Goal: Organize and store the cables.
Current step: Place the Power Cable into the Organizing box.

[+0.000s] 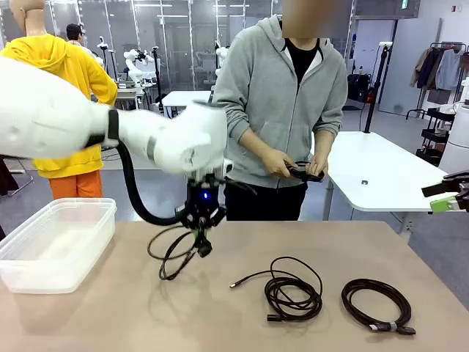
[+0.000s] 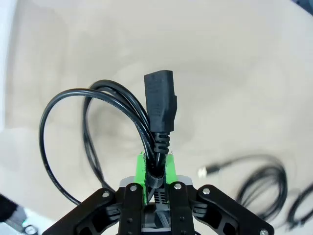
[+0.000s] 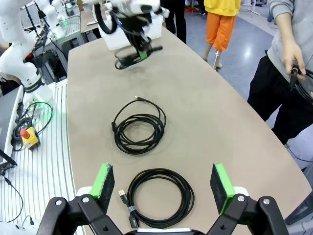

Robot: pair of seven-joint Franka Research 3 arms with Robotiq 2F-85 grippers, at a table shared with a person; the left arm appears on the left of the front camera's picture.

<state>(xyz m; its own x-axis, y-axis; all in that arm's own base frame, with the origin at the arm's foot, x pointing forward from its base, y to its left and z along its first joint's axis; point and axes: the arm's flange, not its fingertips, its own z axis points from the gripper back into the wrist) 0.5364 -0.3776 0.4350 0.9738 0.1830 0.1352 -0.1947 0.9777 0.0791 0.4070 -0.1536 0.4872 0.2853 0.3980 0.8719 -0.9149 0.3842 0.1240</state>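
1. Step in hand: carrying one cable to storage. The left gripper (image 1: 199, 233) hangs above the tan tabletop (image 1: 242, 330), just right of the clear rectangular plastic bin (image 1: 44, 268).
2. Left claw: the jaws are nearly closed. The green pads (image 2: 141, 169) pinch the loosely looped black power cord (image 2: 98, 98) just below its moulded black plug (image 2: 160, 105), which stands out beyond the fingertips. The loops dangle beneath; whether the lowest one touches the table cannot be told.
3. The right gripper (image 3: 164, 178) has its jaws spread wide and holds nothing. It hovers at the table's right end, above the tied coil.
4. Cables yet to store: a thin black round coil with a small metal-tipped end (image 1: 293, 293) lies at mid-table. A black coil bound by a small tie (image 1: 377, 304) lies to its right, apart from it. At the far side, the person's hands (image 1: 278, 163) hold another black cable (image 1: 304, 174).
5. Next move, as judged: shift the left claw over the bin's open top, lower it until the loops sit inside the walls, then release — a trailing loop could catch on the rim.
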